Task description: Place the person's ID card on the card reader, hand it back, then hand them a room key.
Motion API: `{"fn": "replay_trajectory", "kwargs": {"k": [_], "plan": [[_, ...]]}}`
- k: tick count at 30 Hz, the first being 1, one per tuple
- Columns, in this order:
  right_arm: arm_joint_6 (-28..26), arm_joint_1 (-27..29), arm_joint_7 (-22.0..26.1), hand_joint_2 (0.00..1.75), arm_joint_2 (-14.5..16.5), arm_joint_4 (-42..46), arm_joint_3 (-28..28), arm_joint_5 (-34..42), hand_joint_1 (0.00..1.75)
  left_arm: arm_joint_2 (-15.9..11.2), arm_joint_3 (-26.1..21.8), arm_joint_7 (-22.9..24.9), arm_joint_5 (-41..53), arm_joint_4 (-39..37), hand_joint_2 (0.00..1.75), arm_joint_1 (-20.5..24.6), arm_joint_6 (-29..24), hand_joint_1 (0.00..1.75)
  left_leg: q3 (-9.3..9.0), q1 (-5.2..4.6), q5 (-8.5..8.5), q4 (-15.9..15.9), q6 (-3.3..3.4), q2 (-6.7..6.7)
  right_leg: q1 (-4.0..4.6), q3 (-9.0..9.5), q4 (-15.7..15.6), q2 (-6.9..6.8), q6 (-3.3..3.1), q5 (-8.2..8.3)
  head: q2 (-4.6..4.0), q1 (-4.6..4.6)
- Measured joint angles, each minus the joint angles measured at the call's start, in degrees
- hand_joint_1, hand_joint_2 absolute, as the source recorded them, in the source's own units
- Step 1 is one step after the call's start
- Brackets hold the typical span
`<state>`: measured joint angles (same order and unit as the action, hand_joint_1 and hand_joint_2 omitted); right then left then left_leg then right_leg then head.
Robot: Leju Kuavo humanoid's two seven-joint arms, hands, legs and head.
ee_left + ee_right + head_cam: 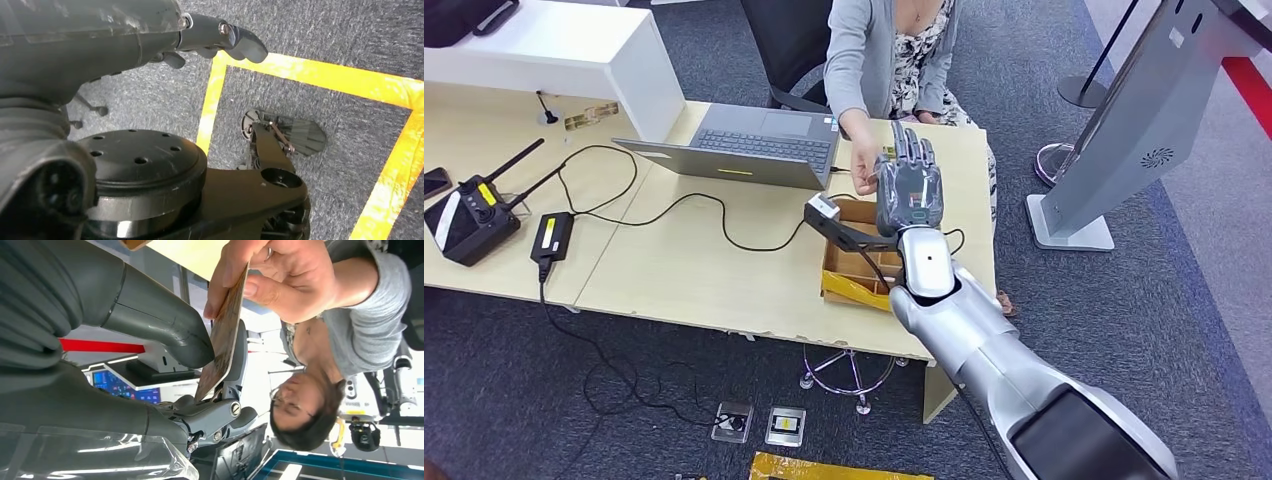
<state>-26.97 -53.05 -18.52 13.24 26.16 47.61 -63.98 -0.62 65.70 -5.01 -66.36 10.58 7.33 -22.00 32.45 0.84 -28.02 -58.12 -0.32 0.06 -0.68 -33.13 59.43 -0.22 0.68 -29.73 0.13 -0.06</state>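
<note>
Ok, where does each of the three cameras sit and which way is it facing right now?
Head view: high on the body, looking down at the table; the right arm reaches forward, right hand raised toward the person's hand.
Left wrist view: behind the left hand, arm hanging, looking down at carpet and yellow floor tape.
Right wrist view: behind the right hand, turned upside down, facing the person, who holds a card against its fingers.
Shared: head and right wrist views both show the right hand meeting the person's hand.

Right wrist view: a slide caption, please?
Person's hand and robot's right hand both grip a thin brown patterned card between them.
</note>
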Motion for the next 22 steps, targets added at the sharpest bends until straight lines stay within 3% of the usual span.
{"fn": "replay_trajectory", "kwargs": {"k": [7,9,10,11,13,14,22], "plan": [[0.33,-0.69,0.8,1.75,1.78,-1.18,0.18,-0.14,1.75,0.43,-0.14,0.01,-0.48,0.0,0.0,-0.06,-0.86,0.0,0.01,0.0,0.0,0.0,0.0,-0.01,0.01,0.0,0.01,-0.04,-0.05,-0.03,0.0,0.0],[0.34,-0.89,0.98,1.75,2.03,-1.47,0.25,-0.14,1.07,0.44,-0.15,0.01,-0.53,0.0,0.0,-0.07,-0.98,0.0,0.01,0.0,0.0,0.0,-0.01,-0.01,0.01,0.0,0.01,-0.03,-0.05,-0.03,0.0,0.0],[0.34,-0.95,1.14,1.75,2.17,-1.62,0.28,-0.12,0.64,0.44,-0.16,0.01,-0.61,0.0,0.0,-0.08,-1.1,0.0,0.01,0.0,-0.01,0.0,-0.02,-0.01,0.01,-0.01,0.01,-0.03,-0.05,-0.03,0.0,0.0],[0.35,-1.0,1.38,1.31,2.31,-1.77,0.33,-0.03,0.2,0.45,-0.16,0.01,-0.72,0.0,0.0,-0.09,-1.25,0.0,0.01,0.0,-0.02,0.0,-0.03,-0.01,0.0,-0.01,0.01,-0.03,-0.05,-0.03,0.0,0.0],[0.39,-1.02,2.05,0.44,2.74,-2.11,0.52,0.28,0.0,0.47,-0.17,0.04,-0.96,0.0,0.0,-0.11,-1.58,0.0,0.01,0.0,-0.04,0.0,-0.06,0.0,0.01,-0.01,0.01,-0.01,-0.05,-0.04,0.0,0.0],[0.43,-1.02,2.41,0.0,3.01,-2.3,0.66,0.43,0.0,0.49,-0.18,0.09,-1.08,0.0,0.0,-0.11,-1.76,0.0,0.0,0.01,-0.04,0.0,-0.07,0.0,0.01,-0.02,0.01,0.0,-0.06,-0.04,0.0,0.0],[0.73,-1.02,5.8,0.0,4.9,-3.5,1.71,2.37,0.0,0.93,-0.19,1.23,-1.99,0.0,0.0,-0.13,-3.07,0.0,0.0,0.03,-0.04,0.0,-0.08,0.0,0.04,-0.02,0.02,0.01,-0.07,-0.05,0.0,-0.01]]}}
